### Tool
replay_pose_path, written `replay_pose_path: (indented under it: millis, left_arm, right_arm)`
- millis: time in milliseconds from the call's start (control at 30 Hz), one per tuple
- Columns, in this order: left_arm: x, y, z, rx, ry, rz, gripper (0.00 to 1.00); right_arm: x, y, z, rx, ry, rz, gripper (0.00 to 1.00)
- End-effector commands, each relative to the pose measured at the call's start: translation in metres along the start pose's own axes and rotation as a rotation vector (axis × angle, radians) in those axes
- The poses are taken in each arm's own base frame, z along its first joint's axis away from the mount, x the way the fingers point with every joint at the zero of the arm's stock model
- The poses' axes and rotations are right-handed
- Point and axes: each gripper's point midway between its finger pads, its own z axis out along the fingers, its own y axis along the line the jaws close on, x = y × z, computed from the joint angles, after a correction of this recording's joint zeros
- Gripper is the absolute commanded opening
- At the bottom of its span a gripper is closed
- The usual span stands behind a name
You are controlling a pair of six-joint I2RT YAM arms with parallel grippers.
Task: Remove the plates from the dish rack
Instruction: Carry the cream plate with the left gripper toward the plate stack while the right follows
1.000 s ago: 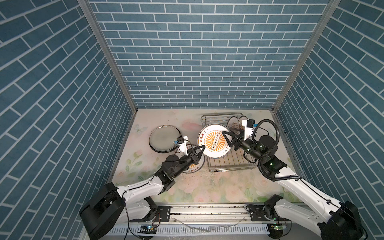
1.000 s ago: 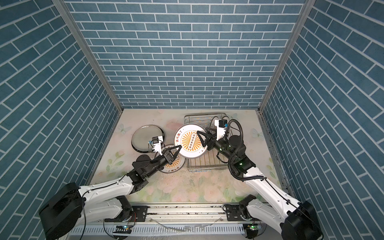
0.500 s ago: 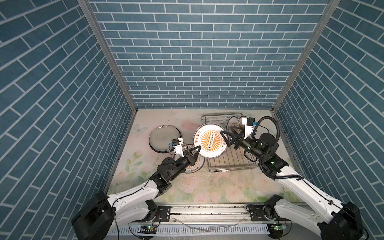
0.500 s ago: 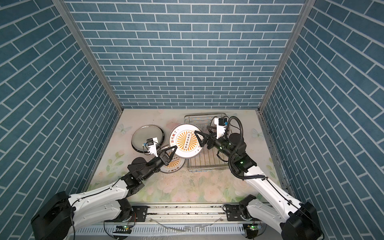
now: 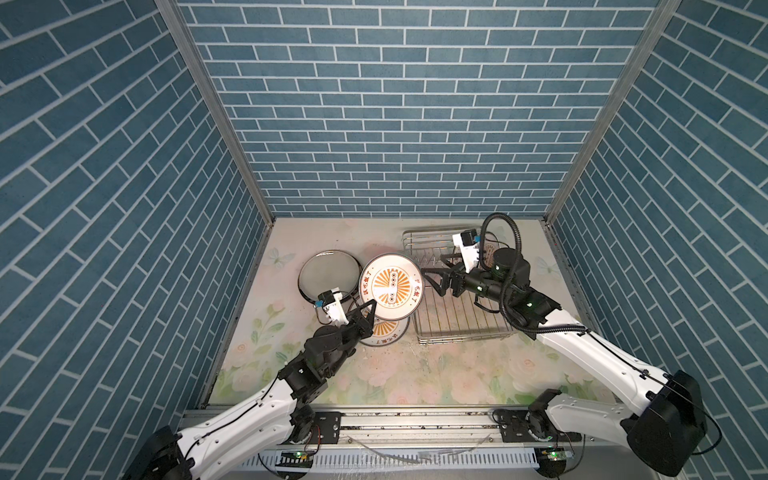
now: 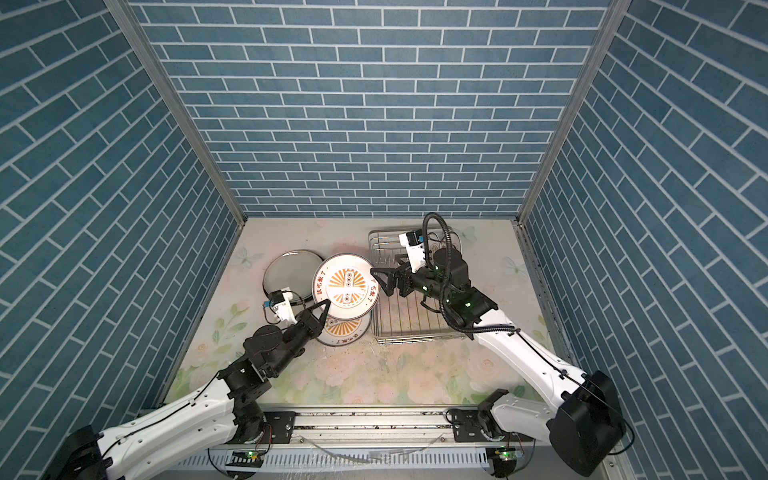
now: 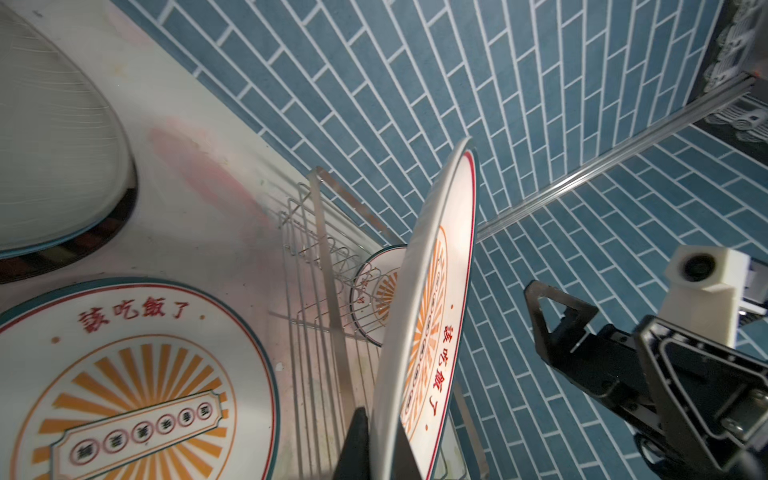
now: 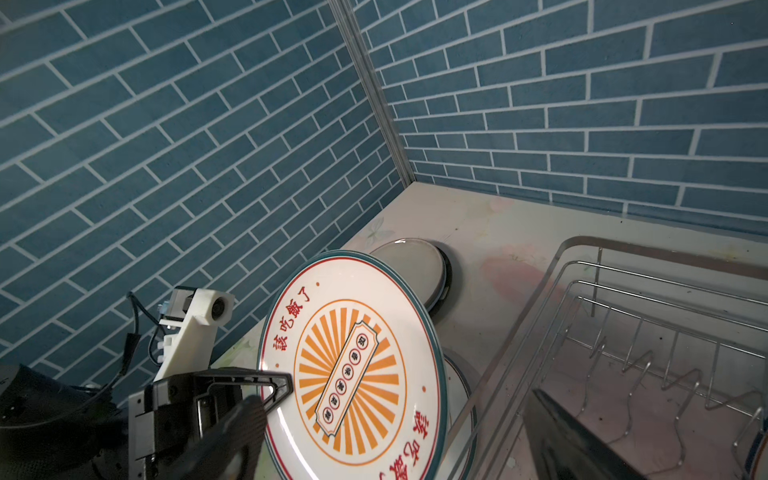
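My left gripper (image 5: 370, 305) (image 7: 380, 449) is shut on the lower rim of a white plate with an orange sunburst (image 5: 390, 286) (image 6: 347, 286) (image 8: 353, 365). It holds that plate tilted on edge just left of the dish rack (image 5: 461, 338) (image 8: 623, 270). My right gripper (image 5: 430, 280) (image 6: 380, 280) stands open over the rack's left side, close to the plate's right edge and apart from it. A second sunburst plate (image 5: 384, 334) (image 7: 124, 374) lies flat on the table under the held one. Another sunburst plate (image 7: 374, 299) stands in the rack's prongs.
A larger grey plate with a dark rim (image 5: 328, 276) (image 7: 50, 145) lies flat at the back left, next to the held plate. The blue brick walls close in on the left, the back and the right. The floral tabletop (image 5: 415, 374) runs along the front.
The held plate has moved left, off the rack's edge and over the flat plate, carried by my left gripper. My right gripper's jaws have spread wider and stand clear of the plate.
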Motion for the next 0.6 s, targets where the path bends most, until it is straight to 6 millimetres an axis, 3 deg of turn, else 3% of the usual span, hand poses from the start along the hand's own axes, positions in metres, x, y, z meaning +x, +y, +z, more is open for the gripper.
replay_pose_path:
  millis: [0, 200, 300, 567]
  left_arm:
    - [-0.006, 0.029, -0.007, -0.118, -0.045, -0.047, 0.00]
    - [-0.011, 0.053, -0.019, -0.191, -0.091, -0.096, 0.00]
    - [-0.009, 0.059, -0.018, -0.206, -0.082, -0.108, 0.00]
    - [0.001, 0.085, -0.010, -0.273, -0.040, -0.174, 0.00]
  right_arm:
    - [0.007, 0.010, 0.010, 0.001, 0.074, -0.092, 0.97]
    - [0.041, 0.033, 0.034, -0.037, 0.213, -0.234, 0.97]
    - [0.047, 0.038, 0.042, -0.029, 0.243, -0.266, 0.97]
    - [0.060, 0.028, 0.055, 0.031, 0.290, -0.295, 0.97]
